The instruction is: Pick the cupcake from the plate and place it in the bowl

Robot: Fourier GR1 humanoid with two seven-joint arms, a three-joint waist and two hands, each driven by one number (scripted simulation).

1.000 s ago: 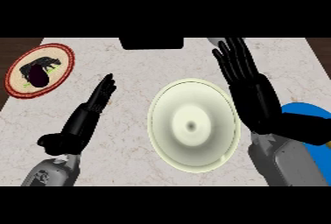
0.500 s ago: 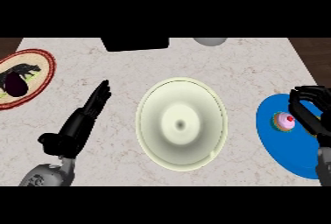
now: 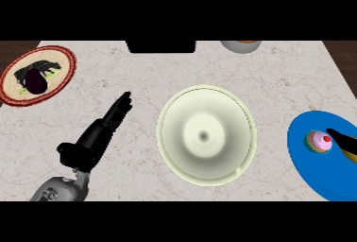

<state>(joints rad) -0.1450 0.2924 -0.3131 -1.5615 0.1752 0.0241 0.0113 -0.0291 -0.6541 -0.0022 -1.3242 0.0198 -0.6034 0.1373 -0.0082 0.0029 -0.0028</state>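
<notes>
Head view: the cupcake [image 3: 320, 141] sits on the blue plate [image 3: 314, 175], at 3 o'clock from the bowl [image 3: 206, 134] and well apart from it. It has not been lifted.

Change in the last second: the right hand [image 3: 345, 143] began stretched out over the tabletop [image 3: 140, 179] at about 1 o'clock from the bowl. It then swung down over the blue plate and curled close beside the cupcake. Now only a dark sliver of it shows, entering from the view's 3 o'clock edge and overlapping the 3 o'clock side of the cupcake. Whether it has closed on the cupcake or is merely next to it cannot be told; most of the hand lies outside the view.

The left hand [image 3: 103, 134] lies at 9 o'clock from the bowl, straight and flat, holding nothing, and has barely moved.

The bowl has nothing in it. A second plate [image 3: 14, 92] carrying an eggplant [image 3: 36, 81] stands at 10 o'clock, not involved.

Assessment: the approach phase appears complete and the grasp phase is in hand. The lift and the carry toward 9 o'clock into the bowl are not yet done. Because the hand sits at the view's margin, confirmation of the grasp must wait until the cupcake leaves the plate.
</notes>
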